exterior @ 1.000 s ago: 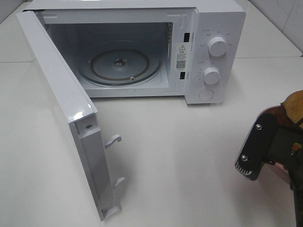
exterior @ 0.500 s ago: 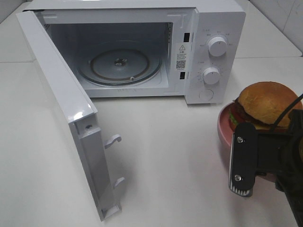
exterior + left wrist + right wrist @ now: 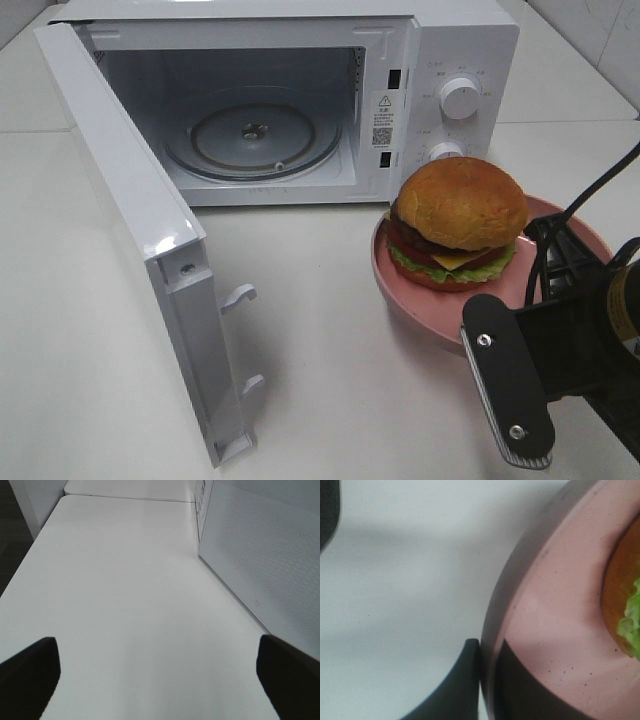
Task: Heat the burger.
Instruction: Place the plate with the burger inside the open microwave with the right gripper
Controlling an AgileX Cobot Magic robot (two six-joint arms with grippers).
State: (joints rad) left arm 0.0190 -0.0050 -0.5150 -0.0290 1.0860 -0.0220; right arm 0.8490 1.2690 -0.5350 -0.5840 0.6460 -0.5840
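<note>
The burger [image 3: 460, 215], with a brown bun and green, yellow and red layers, rests on a pink plate [image 3: 400, 290] just in front of the microwave's control panel. My right gripper [image 3: 548, 250] is shut on the plate's right rim. In the right wrist view its dark fingers [image 3: 465, 685] pinch the plate [image 3: 550, 630] at the edge, one above and one below, and the burger [image 3: 625, 605] shows at the frame's side. My left gripper [image 3: 160, 672] is open over bare table and holds nothing. It is out of the exterior view.
The white microwave [image 3: 440, 40] stands at the back with its door [image 3: 130, 200] swung wide toward the front left. Its glass turntable [image 3: 250, 135] is bare. Two knobs [image 3: 458, 97] sit on its right panel. The microwave's open door lies beside my left gripper.
My right gripper has carried the plate and burger leftward from the right edge to in front of the microwave's panel. The left gripper has not changed.
</note>
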